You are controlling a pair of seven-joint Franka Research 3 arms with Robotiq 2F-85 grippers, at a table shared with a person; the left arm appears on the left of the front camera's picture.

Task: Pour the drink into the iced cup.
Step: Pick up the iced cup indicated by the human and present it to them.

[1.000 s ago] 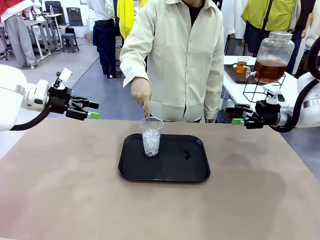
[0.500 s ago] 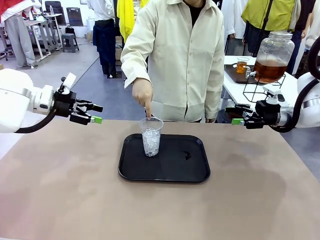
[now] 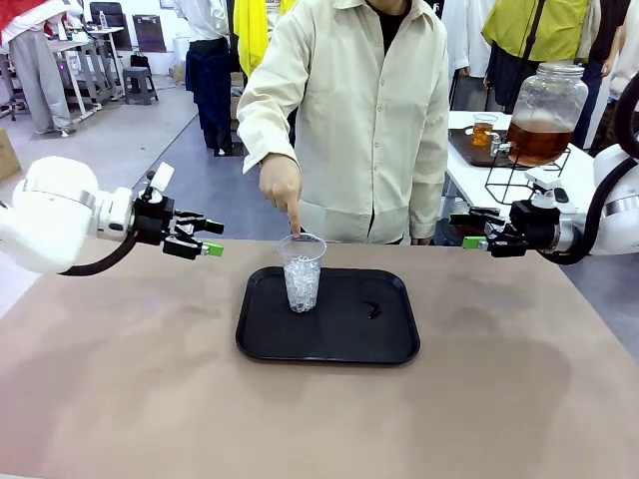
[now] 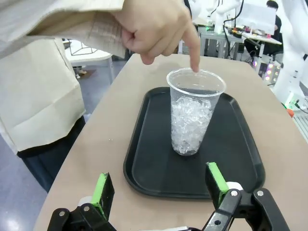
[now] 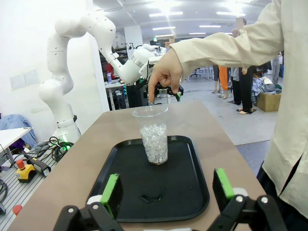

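Left gripper (image 3: 215, 239) moved right toward centre cup (image 3: 302, 271), jaws wide, empty; right gripper (image 3: 467, 230) wide too, parked right; no pour yet

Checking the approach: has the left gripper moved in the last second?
Yes. The left gripper has shifted right and slightly down, closer to the black tray.

Iced cup (image 4: 194, 120) standing on black tray (image 4: 144, 166), person's hand (image 4: 151, 24) pointing at its rim, left gripper (image 4: 160, 182) spreading wide nearby
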